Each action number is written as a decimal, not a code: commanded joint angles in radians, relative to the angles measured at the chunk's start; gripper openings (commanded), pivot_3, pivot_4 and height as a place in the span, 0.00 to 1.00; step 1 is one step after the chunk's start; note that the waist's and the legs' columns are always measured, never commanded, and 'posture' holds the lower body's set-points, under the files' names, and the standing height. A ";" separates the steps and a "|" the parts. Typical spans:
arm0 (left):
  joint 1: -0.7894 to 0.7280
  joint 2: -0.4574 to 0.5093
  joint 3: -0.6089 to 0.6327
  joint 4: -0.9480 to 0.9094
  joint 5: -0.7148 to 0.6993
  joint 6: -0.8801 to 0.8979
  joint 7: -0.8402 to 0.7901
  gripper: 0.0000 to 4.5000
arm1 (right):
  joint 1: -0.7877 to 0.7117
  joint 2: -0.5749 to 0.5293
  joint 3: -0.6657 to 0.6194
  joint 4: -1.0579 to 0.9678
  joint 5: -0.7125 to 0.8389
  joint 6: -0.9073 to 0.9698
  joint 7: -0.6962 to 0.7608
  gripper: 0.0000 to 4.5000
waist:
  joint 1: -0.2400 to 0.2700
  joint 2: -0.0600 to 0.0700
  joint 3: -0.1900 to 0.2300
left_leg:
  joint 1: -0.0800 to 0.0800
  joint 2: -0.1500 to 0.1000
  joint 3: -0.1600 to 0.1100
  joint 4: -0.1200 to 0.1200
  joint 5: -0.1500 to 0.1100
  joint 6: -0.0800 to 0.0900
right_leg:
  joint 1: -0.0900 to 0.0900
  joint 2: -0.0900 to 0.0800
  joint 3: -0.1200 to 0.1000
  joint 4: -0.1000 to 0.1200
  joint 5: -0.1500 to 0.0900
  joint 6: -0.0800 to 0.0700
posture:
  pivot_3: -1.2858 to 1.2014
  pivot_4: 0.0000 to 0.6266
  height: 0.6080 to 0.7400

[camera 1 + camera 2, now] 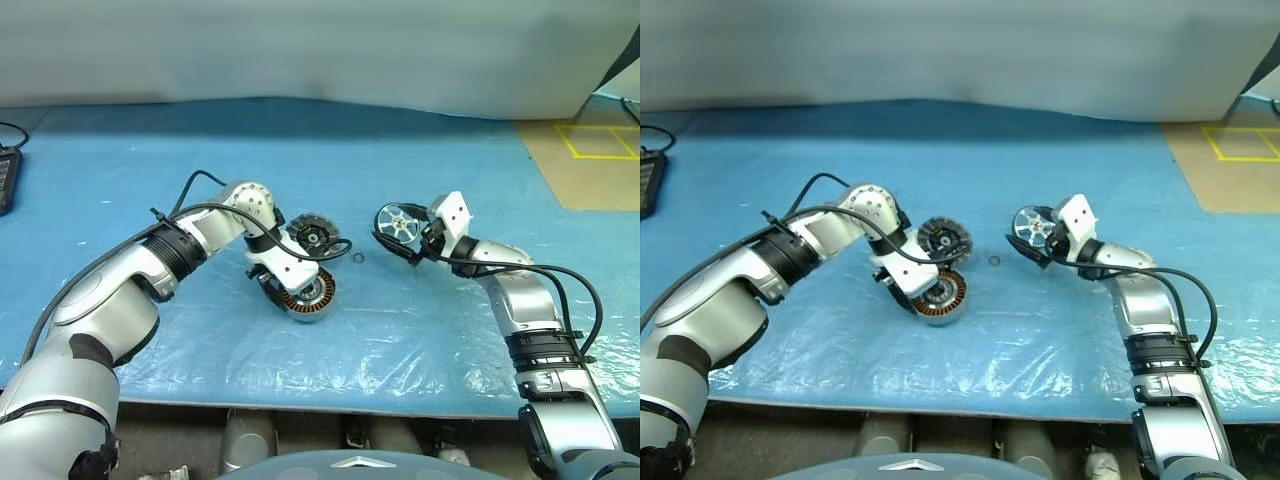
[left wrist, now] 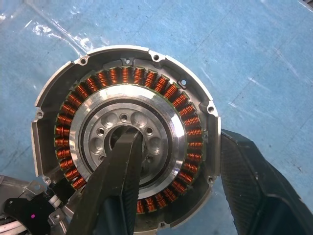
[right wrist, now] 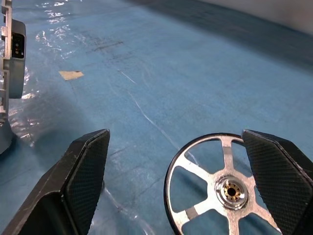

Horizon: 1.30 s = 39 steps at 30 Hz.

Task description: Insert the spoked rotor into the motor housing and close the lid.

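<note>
The round grey metal motor housing (image 2: 124, 147), ringed with copper windings, is pinched by the left gripper (image 1: 285, 285); its ribbed lid (image 1: 312, 234) is hinged open. Right of it, the shiny spoked rotor (image 1: 398, 222) is seen between the spread right gripper (image 1: 408, 240)

Your left arm bends across in front of you, and its wrist is turned steeply down, so the left gripper (image 1: 293, 291) points toward the table with its two black fingers (image 2: 115, 188) parted about halfway. Your right arm reaches forward and inward with the wrist nearly level. The right gripper (image 3: 178, 183) has its jaws spread wide, and both textured pads (image 3: 88, 169) show clearly.
</note>
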 commanded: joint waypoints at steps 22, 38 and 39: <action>0.086 0.355 0.004 -0.156 -0.528 0.183 -0.004 0.93 | 0.025 0.025 0.024 -0.063 0.052 0.034 0.067 1.00 | -0.003 0.002 0.001 | 0.002 0.001 0.000 0.000 0.000 0.000 | 0.000 0.001 0.000 0.000 0.000 0.000 | 0.52 0.24 1.00; 0.499 0.044 0.577 -0.233 -0.481 0.320 0.461 0.93 | 0.107 -0.008 0.076 -0.128 0.020 0.054 0.113 1.00 | -0.012 0.003 0.000 | -0.001 0.001 0.000 0.002 0.000 0.000 | 0.000 0.000 0.000 0.001 0.000 0.000 | 0.52 0.24 1.00; 0.520 0.032 0.598 -0.248 -0.476 0.340 0.486 0.93 | 0.103 -0.008 0.086 -0.122 0.012 0.050 0.115 1.00 | -0.016 0.003 0.000 | 0.000 0.001 0.000 0.002 0.000 0.000 | 0.001 0.000 0.000 0.001 0.000 0.000 | 0.52 0.24 1.00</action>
